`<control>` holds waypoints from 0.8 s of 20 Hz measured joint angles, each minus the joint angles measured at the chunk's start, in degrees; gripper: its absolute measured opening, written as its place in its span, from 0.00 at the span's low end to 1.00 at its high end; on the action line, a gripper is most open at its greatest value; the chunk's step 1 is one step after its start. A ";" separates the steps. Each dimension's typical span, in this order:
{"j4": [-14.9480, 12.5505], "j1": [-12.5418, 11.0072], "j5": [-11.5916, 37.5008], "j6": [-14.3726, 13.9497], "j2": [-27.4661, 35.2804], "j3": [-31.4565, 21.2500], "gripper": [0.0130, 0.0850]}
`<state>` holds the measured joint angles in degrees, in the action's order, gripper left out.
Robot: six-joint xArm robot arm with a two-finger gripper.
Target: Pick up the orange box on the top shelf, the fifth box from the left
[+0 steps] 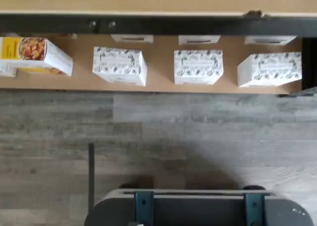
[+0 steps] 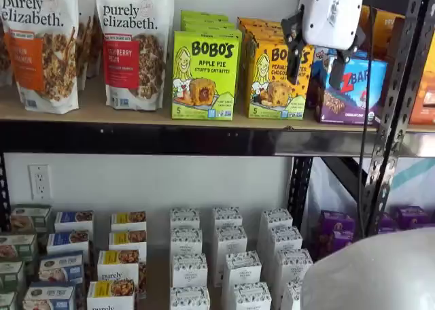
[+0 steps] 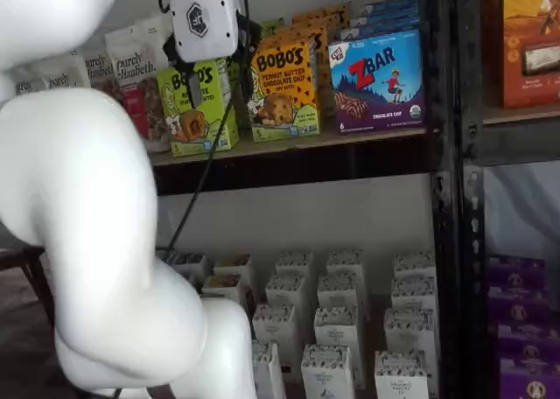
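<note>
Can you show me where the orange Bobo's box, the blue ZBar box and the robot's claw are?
orange box (image 3: 284,88): a shelf view, middle of its front face.
ZBar box (image 3: 378,80): a shelf view, front face by the logo.
gripper (image 2: 316,65): a shelf view, midway between its two black fingers.

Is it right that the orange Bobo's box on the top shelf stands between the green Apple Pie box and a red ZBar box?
Not quite: the ZBar box is blue-purple, not red, as both shelf views show. The orange box does stand between it and the green Apple Pie box.

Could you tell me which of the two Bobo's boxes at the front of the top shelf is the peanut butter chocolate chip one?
It is the orange box, standing between the lime-green Apple Pie box and the blue ZBar box; its front reads "Peanut Butter Chocolate Chip".
</note>
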<state>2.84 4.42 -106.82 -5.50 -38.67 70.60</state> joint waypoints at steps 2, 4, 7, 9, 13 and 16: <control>-0.54 0.56 0.32 -0.42 1.06 1.10 1.00; -0.81 0.84 0.50 -0.65 2.40 2.55 1.00; -0.66 0.68 0.69 -0.54 4.88 5.02 1.00; -0.61 0.50 0.95 -0.37 6.44 6.41 1.00; -0.84 0.21 1.73 0.01 9.96 9.47 1.00; -0.75 0.03 2.30 0.19 12.94 12.19 1.00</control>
<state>2.09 4.45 -104.51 -5.31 -25.73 82.78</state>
